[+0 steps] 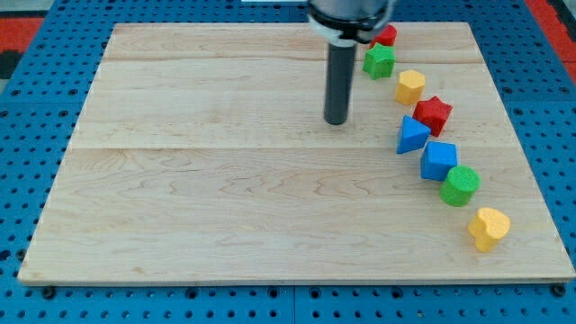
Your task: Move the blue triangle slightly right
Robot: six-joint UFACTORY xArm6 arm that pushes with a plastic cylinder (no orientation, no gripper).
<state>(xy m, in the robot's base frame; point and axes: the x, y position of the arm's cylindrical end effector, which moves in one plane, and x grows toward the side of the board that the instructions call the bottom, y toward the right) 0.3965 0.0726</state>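
The blue triangle [412,135] lies on the wooden board [225,207] at the view's right, in a curved row of blocks. It touches the red star [434,113] above it and the blue cube [438,160] below it. My tip [336,121] rests on the board to the left of the blue triangle, a clear gap away and slightly higher in the view.
The row runs from the view's top down: a red block [386,36] partly behind the rod, a green star [379,61], a yellow hexagon [410,86], then lower a green cylinder [461,185] and a yellow heart [489,228]. A blue pegboard [36,135] surrounds the board.
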